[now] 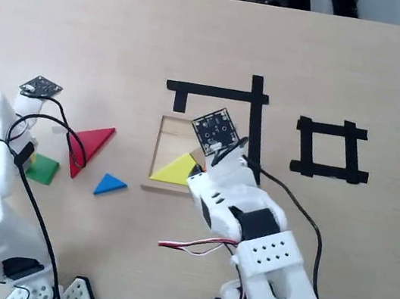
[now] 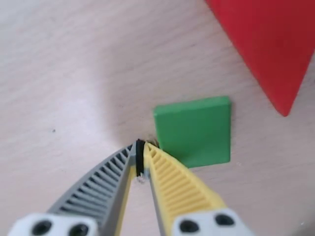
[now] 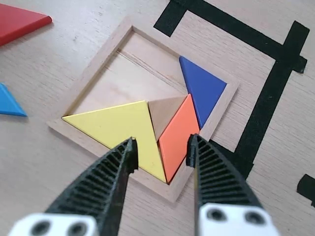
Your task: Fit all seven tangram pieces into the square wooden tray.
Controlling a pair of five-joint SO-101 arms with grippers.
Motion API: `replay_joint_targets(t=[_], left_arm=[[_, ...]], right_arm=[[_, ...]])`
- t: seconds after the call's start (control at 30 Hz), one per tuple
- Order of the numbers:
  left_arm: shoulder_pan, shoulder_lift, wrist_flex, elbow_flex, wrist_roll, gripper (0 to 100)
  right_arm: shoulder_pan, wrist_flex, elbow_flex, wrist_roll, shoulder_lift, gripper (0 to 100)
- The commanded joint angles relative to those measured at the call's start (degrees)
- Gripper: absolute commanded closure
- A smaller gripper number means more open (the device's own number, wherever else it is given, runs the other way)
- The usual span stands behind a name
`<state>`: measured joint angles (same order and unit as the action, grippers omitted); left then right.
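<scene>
Since the green square (image 2: 194, 130) lies outside the tray (image 1: 175, 136), low at the far left of the high view while the tray sits mid-frame, I take fetching it as my step. My left gripper (image 2: 141, 150) has its jaws pressed together, tips at the square's corner; I'd part them and straddle two flat edges before closing. My right gripper (image 3: 161, 145) hangs over the tray's lower rim, jaws apart; I'd raise it clear.

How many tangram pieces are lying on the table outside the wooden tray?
3: a flat red triangle and a small light-blue triangle beside the square wooden tray, and a green square by the left claw. Others may be hidden.
</scene>
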<state>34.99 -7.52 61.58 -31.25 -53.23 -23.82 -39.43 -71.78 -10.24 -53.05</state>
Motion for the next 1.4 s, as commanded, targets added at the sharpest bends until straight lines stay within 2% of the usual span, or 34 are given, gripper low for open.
replay_joint_targets(t=[0.0, 0.2, 0.47, 0.63, 0.73, 0.87, 1.0, 1.1, 1.23, 1.37], left_arm=[[-1.8, 3.0, -0.4, -1.5, 0.6, 97], [-9.5, 8.0, -4.0, -10.1, 0.7, 97], [-22.0, 22.8, 0.1, -15.7, 7.7, 97], [-29.7, 24.5, 0.1, -18.2, 12.0, 97], [-27.9, 25.1, 0.6, -16.6, 13.3, 97], [-16.7, 29.0, 6.5, -8.8, 13.3, 97], [-7.5, 29.7, 5.5, -8.9, 8.3, 97], [-7.3, 27.7, 2.6, -14.3, 6.6, 97], [-10.2, 24.4, -5.1, -20.1, 6.9, 97], [-13.1, 20.7, -8.2, -20.7, 12.0, 97]], right_arm=[[0.8, 0.8, 1.6, 0.6, -1.0, 81.8], [0.8, 0.8, 1.6, 0.5, -1.0, 81.8], [0.9, 0.8, 1.6, 0.4, -1.0, 81.8], [1.0, 0.8, 1.6, 0.5, -1.0, 81.8], [1.1, 0.8, 1.6, 0.5, -1.0, 81.8], [1.1, 0.8, 1.6, 0.4, -1.0, 81.8], [0.9, 0.8, 1.6, 0.4, -1.0, 81.8], [0.8, 0.8, 1.6, 0.5, -1.0, 81.8], [0.8, 0.8, 1.5, 0.6, -1.0, 81.8], [0.8, 0.8, 1.5, 0.7, -1.0, 81.8]])
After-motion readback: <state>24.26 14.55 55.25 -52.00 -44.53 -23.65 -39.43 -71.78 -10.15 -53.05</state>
